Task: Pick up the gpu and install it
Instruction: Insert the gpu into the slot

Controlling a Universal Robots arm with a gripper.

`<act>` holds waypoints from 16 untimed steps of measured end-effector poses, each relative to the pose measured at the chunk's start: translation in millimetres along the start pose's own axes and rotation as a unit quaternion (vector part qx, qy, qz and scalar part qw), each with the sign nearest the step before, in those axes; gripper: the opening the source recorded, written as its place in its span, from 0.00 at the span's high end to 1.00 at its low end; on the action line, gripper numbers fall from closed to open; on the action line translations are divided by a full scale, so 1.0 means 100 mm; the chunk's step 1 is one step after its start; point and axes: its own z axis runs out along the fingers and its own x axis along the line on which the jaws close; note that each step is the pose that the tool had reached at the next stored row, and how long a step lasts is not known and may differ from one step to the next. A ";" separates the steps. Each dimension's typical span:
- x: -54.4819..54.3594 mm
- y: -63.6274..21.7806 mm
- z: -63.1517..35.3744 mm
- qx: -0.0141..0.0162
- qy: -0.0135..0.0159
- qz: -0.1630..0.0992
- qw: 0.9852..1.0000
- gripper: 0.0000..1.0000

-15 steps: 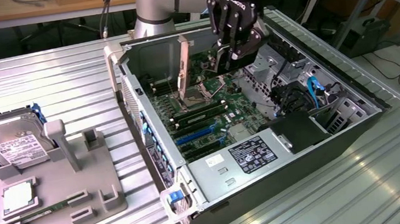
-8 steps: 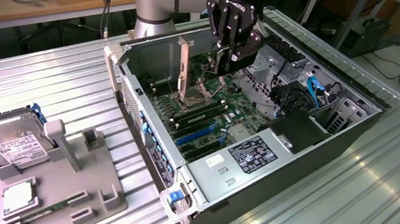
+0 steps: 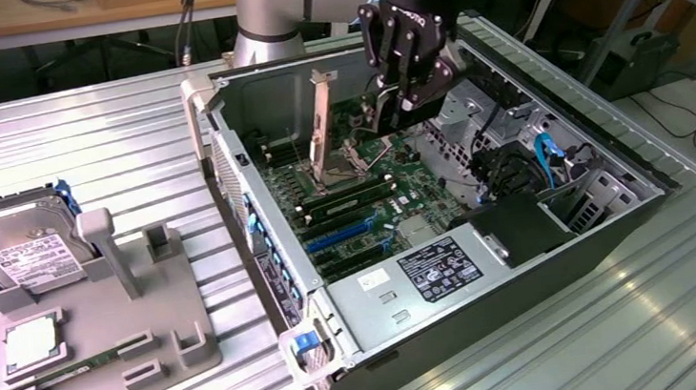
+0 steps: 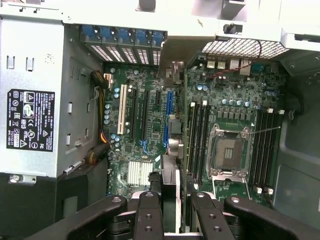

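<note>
My gripper hangs over the open computer case, above the motherboard. It is shut on the gpu, a thin black card whose long pale bracket points down toward the board near the case's rear wall. In the wrist view the gpu appears edge-on between my fingers, running toward the rear slot openings. It sits above the board, roughly in line with the blue expansion slot and clear of it.
A power supply with a label fills the case's near end. The open CPU socket and memory slots lie beside the card. At the exterior view's left, a grey fixture tray carries a hard drive and a green memory stick.
</note>
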 end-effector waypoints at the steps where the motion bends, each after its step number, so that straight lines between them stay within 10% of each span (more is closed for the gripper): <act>1: 0.00 0.000 0.004 0.000 0.000 -0.001 1.000 0.73; 16: 0.00 -0.002 0.095 0.000 0.000 -0.010 1.000 0.73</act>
